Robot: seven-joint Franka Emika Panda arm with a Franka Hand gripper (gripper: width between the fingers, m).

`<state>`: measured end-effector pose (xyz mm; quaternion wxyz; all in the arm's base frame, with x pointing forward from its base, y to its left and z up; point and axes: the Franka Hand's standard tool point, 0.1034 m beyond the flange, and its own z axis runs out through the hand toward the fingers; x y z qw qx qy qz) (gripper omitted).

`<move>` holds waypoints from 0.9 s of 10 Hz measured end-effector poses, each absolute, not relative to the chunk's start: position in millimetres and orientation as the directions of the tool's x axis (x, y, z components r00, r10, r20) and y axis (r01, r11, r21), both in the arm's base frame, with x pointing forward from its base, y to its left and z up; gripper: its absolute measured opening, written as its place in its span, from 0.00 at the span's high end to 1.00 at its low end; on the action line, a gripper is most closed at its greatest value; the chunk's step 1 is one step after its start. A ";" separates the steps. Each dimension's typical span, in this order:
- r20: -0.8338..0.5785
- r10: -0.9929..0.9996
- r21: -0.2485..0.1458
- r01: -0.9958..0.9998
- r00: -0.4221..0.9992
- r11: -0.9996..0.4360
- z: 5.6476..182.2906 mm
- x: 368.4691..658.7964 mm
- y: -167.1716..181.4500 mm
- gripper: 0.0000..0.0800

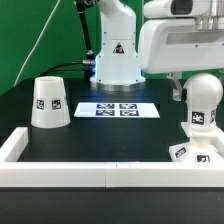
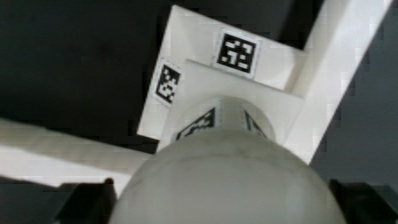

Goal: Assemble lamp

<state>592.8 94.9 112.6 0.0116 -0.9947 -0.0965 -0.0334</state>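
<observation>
My gripper (image 1: 203,86) is shut on the round head of the white bulb (image 1: 200,112) at the exterior view's right, holding it upright, stem down. The stepped white base (image 1: 190,153) lies right below it, by the front right corner. I cannot tell whether the stem touches the base. In the wrist view the bulb (image 2: 231,165) fills the foreground between the dark fingers (image 2: 80,200) of my gripper (image 2: 222,208), and the tagged base (image 2: 231,60) lies beyond it. The tapered shade (image 1: 50,103) stands wide end down at the exterior view's left.
The marker board (image 1: 120,110) lies flat at the middle back, in front of the white robot pedestal (image 1: 115,60). A low white wall (image 1: 90,176) borders the black table along the front and the left side (image 1: 14,146).
</observation>
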 end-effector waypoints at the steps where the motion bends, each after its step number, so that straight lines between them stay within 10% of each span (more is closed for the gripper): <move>1: 0.067 0.092 -0.023 0.094 0.994 -0.995 112.6 592.3 95.6 0.28; 9: 0.033 -0.481 -0.076 -0.478 0.876 -0.875 113.3 593.5 95.2 0.28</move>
